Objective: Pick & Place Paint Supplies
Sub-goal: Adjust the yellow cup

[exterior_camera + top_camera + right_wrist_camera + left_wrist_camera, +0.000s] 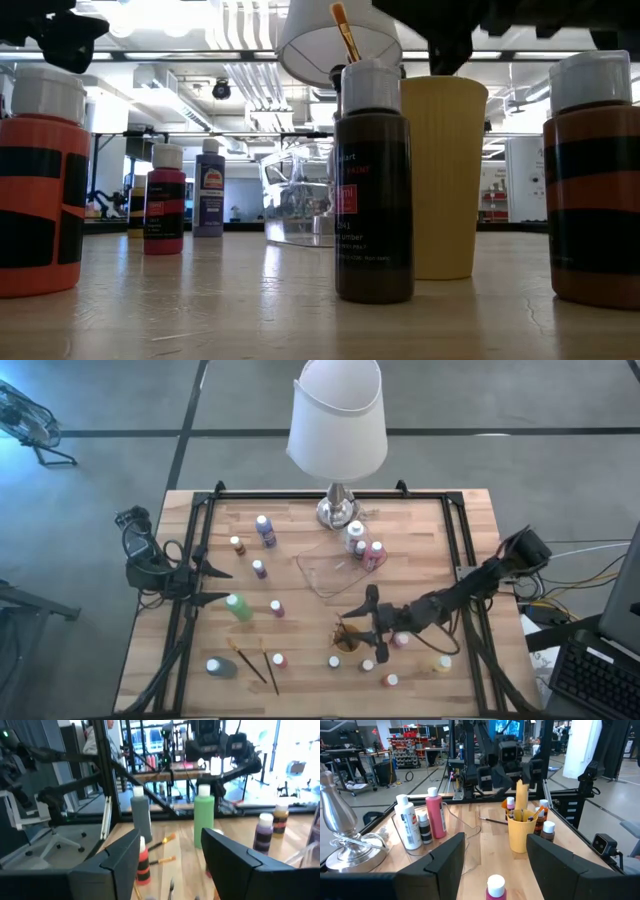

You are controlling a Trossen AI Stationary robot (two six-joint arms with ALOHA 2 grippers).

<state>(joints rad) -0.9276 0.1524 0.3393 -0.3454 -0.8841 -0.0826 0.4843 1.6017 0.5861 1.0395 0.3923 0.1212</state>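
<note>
A small yellow cup (347, 640) (521, 835) stands near the table's front middle, with brushes and a pale stick (521, 795) upright in it. My right gripper (358, 622) (172, 855) hovers open just above the cup, with the stick's top under its fingers. Two dark-handled brushes (255, 660) lie flat at the front left. White-capped paint bottles stand scattered around, among them a green one (239, 607) and a brown one (373, 190). My left gripper (228, 585) (495, 855) waits open at the table's left side.
A clear plastic tray (325, 575) lies in the middle, with a white bottle (406, 822), a pink bottle (436, 812) and a small dark one at its far corner. A lamp (338, 510) stands at the far edge. A black frame rims the table.
</note>
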